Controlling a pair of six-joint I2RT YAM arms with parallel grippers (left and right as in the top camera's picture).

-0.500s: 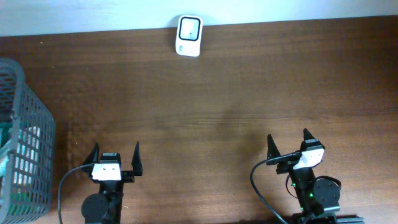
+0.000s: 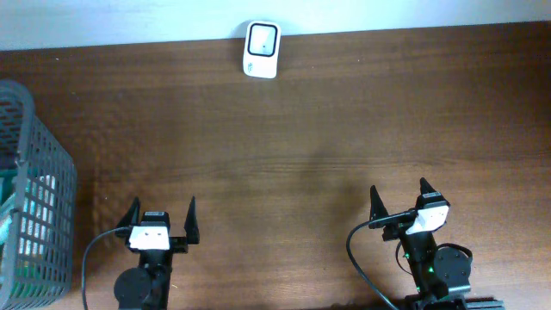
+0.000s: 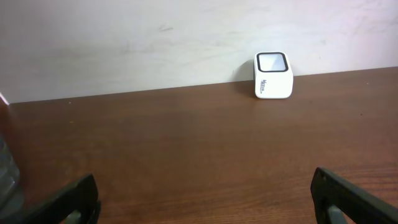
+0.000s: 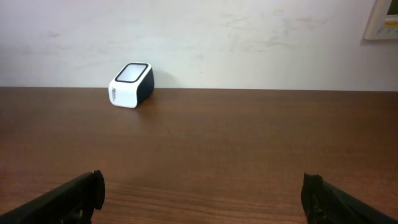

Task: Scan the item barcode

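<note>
Wooden table (image 2: 301,129), grey mesh basket (image 2: 56,146) with pale packets (image 2: 39,188) inside

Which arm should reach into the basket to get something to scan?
Probably the left arm. The left gripper is open and near the basket. The right gripper, also open, is far over on the other side.

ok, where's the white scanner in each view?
Overhead: scanner at top centre, by the wall.
Left wrist: scanner upper area, right of centre.
Right wrist: scanner upper area, left of centre.
Shared landmark: the pale wall just behind it.
</note>
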